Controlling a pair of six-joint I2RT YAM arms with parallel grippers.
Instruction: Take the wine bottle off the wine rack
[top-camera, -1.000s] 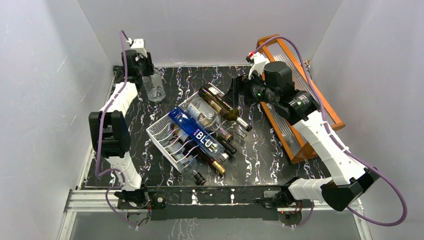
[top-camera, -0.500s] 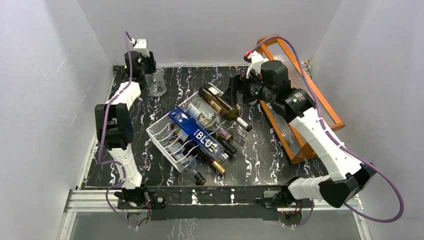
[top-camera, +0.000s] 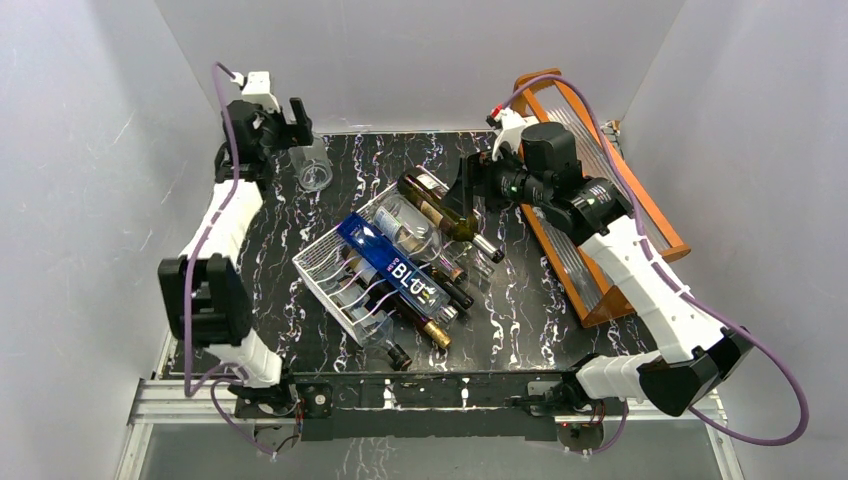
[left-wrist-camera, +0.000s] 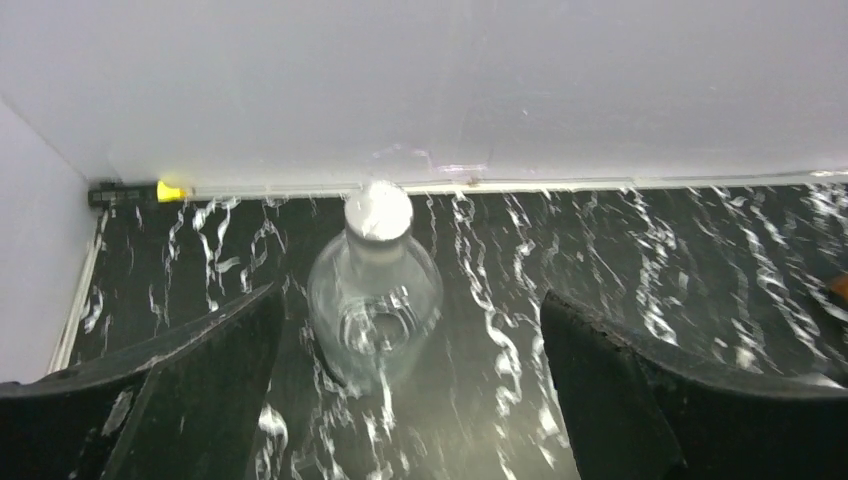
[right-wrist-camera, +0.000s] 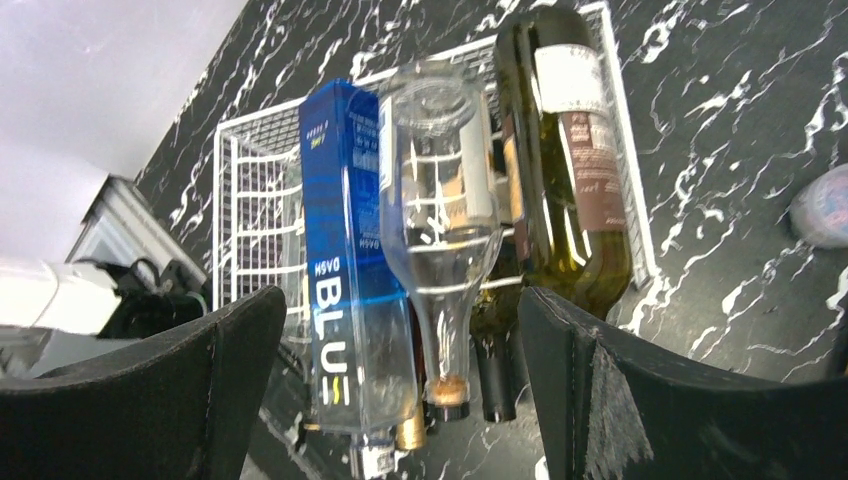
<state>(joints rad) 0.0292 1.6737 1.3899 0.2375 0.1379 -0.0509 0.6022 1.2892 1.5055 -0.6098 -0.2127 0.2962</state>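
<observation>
The right gripper (top-camera: 462, 190), fingers wide apart, hangs over the far end of the green bottle (top-camera: 440, 212) lying on the rack (top-camera: 318, 262).

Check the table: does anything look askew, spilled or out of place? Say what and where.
The wine rack sits diagonally across the table, its bottles piled in layers, necks jutting past its edge. One clear bottle stands alone in the far left corner. No spill shows.

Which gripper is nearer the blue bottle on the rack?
Right. The right gripper hangs open over the far side of the rack, close to the blue bottle. The left gripper is open above a clear bottle in the far left corner.
</observation>
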